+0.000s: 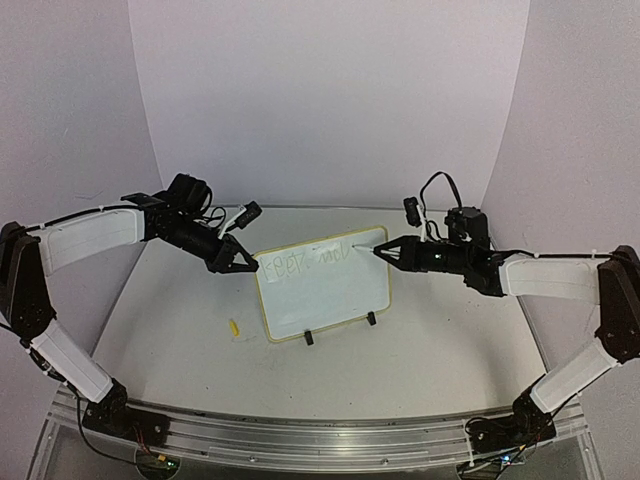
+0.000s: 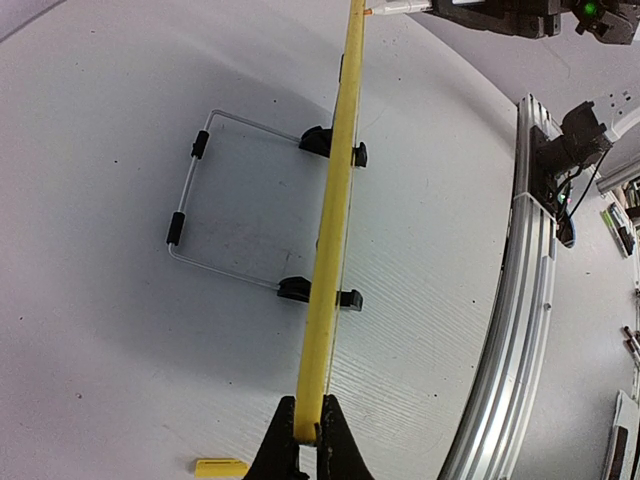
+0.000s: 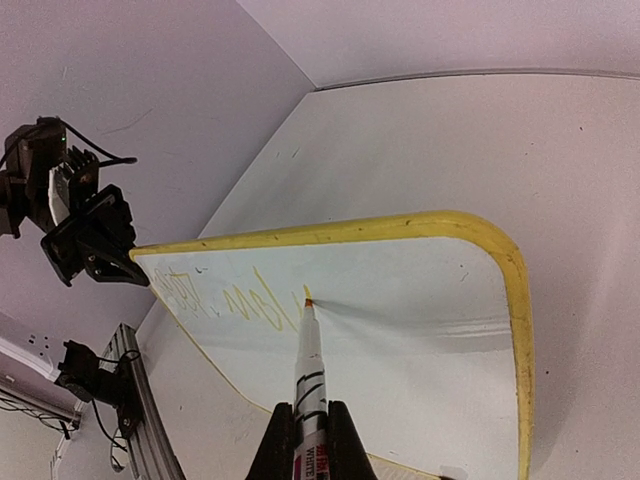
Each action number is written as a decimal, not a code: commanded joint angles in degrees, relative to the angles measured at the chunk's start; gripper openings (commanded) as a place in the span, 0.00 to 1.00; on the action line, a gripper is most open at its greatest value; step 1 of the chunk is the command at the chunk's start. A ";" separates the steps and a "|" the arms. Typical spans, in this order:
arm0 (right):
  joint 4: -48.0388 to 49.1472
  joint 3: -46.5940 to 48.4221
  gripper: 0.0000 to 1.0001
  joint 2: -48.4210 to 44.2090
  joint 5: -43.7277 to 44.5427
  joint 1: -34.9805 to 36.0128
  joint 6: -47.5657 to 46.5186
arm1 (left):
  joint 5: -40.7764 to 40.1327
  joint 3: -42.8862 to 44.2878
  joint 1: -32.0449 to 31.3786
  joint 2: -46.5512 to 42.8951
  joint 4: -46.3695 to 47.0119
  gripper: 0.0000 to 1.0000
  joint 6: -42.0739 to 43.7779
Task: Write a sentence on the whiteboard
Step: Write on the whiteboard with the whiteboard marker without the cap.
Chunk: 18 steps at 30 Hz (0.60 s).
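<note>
- Two hands are on the job, one at each short end of the whiteboard [image 1: 335, 300], which stands near the middle of the tabletop [image 1: 440, 345], leaning back on its supports.
- Left hand [image 2: 308, 440]: closed narrow on the board's left rim, pinching the yellow edge between its fingers. Judged to be a steadying hold.
- Right hand [image 3: 310, 445]: closed on a marker [image 3: 308, 370], barrel gripped between the fingers, tip forward.
- Governing relation: the marker tip rests on the board face in its upper part, just right of the end of the sentence [image 1: 305, 262]. Unwritten board lies onward toward the right rim and below the scrawl. The right hand is the nearer one to that bare area.
- Axes: the board's long axis runs from one hand to the other. The marker does not lie along it, but points into the face at a steep angle.
- Sentence: faint yellow-green strokes, thin and uneven, running from the upper left corner of the board towards its middle. The letters are hard to read.
- Board: flat, smooth, glossy white face; pale yellow rim with rounded corners; two small black clip feet [image 1: 308, 338] on the lower edge.
- Behind the board, a thin wire stand [image 2: 200, 190] with black sleeves.
- Marker: slim white barrel with black bands and a yellowish nib.
- Loose item: a small yellow cap [image 1: 234, 327] lies on the tabletop just off the board's lower left corner, apart from it.
- Tabletop: matt white, lightly scuffed.
</note>
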 commanded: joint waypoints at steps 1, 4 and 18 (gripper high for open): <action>0.70 -1.36 0.00 -0.13 3.22 -0.23 -0.07 | -4.00 0.67 -0.25 0.37 -0.19 0.00 1.74; 0.74 -2.37 0.00 0.02 3.13 -0.23 0.25 | -3.94 0.66 -0.25 0.37 -0.14 0.00 1.68; 0.79 -2.65 0.00 -5.44 -1.12 -0.16 0.50 | -4.01 0.66 -0.32 0.05 -0.15 0.00 1.72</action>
